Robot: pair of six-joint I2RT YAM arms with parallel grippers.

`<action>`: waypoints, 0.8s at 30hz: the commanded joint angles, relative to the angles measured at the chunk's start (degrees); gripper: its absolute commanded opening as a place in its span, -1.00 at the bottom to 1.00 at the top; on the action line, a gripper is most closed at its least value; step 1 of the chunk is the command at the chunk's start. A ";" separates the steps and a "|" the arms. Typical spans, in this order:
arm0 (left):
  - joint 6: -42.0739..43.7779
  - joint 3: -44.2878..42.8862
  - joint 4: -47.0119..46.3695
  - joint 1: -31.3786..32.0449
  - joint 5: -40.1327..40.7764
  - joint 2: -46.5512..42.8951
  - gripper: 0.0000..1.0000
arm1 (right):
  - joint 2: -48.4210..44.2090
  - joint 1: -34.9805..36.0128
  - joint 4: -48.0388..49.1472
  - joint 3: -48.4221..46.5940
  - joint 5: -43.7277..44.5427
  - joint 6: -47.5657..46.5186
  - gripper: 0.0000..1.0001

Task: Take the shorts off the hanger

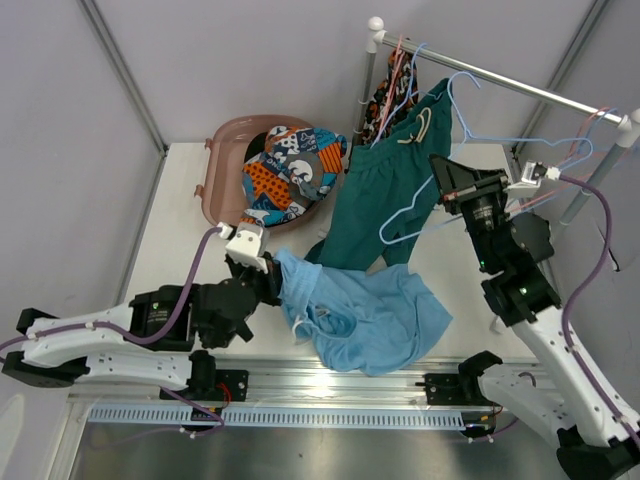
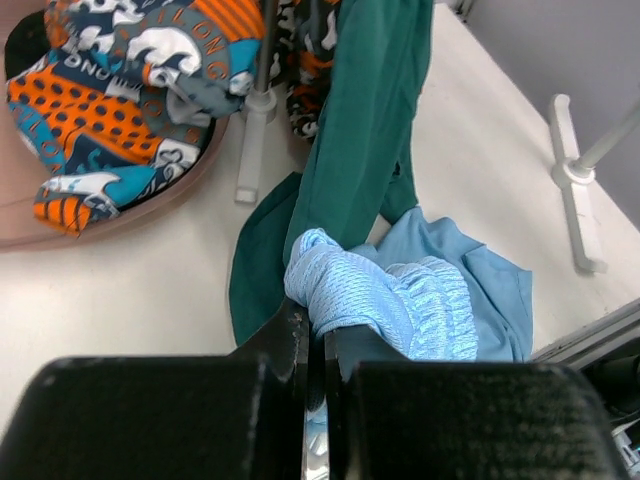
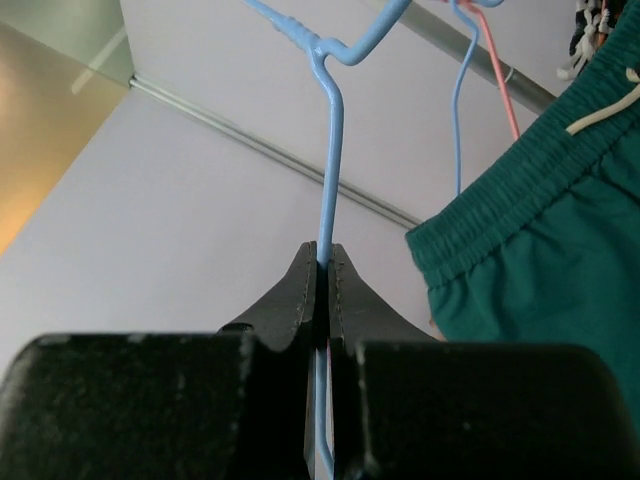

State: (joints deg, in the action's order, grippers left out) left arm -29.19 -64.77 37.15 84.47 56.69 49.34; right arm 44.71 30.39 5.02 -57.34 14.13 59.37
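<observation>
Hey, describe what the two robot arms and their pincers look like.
The left arm and the right arm have white shells with black joint housings; a lilac cable runs along each. The left pincer and right pincer each have two matte black fingers tapering to narrow tips.

A robot lab: white table (image 1: pixel 175 215) enclosed by plain grey panels (image 1: pixel 60 150).

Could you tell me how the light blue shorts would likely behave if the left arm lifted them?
Probably floppy: the light blue shorts lie crumpled and bunch where the left gripper pinches them. Likely light, being thin fabric. They may drag on the teal shorts alongside.
</observation>
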 commanded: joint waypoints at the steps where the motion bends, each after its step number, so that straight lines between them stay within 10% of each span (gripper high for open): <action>1: -3.94 1.31 4.59 -0.27 2.81 -1.87 -1.00 | 3.88 -5.87 16.58 2.76 -12.97 12.51 -1.00; 24: -4.12 5.97 7.24 -0.27 6.07 -5.57 -1.00 | 14.27 -13.15 55.71 13.21 -19.49 27.10 -1.00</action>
State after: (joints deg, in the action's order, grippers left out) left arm -32.01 -59.37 44.38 84.47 60.27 44.93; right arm 61.89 21.10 52.36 -46.06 -5.69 83.59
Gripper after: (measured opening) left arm 0.038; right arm 0.040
